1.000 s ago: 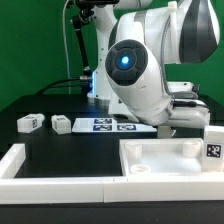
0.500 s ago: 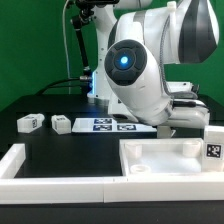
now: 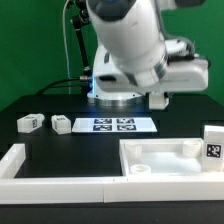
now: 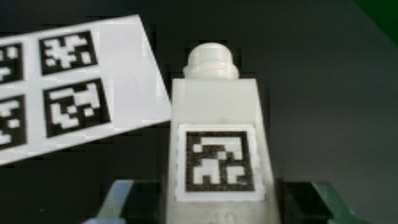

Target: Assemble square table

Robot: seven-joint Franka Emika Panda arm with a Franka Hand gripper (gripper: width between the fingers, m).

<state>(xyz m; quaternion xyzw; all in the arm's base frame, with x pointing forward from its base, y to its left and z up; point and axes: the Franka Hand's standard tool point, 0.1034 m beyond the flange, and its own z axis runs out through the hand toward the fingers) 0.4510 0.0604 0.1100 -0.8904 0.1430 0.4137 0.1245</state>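
Wrist view: the gripper (image 4: 214, 203) clamps a white table leg (image 4: 217, 115), jaws partly closed on its tagged sides. Its rounded peg points away, probably for seating in a corner hole. The square tabletop (image 3: 172, 160) lies near, at the exterior view's right, in front of the marker board (image 3: 112, 125).

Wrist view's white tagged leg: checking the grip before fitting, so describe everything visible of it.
The white plastic block leg is long, square-sided and smooth, with a rounded peg at its far end and a black-and-white tag on its facing side. The gripper's two grey fingers clamp its near end. The marker board shows beside it; the leg is held clear of the black table.
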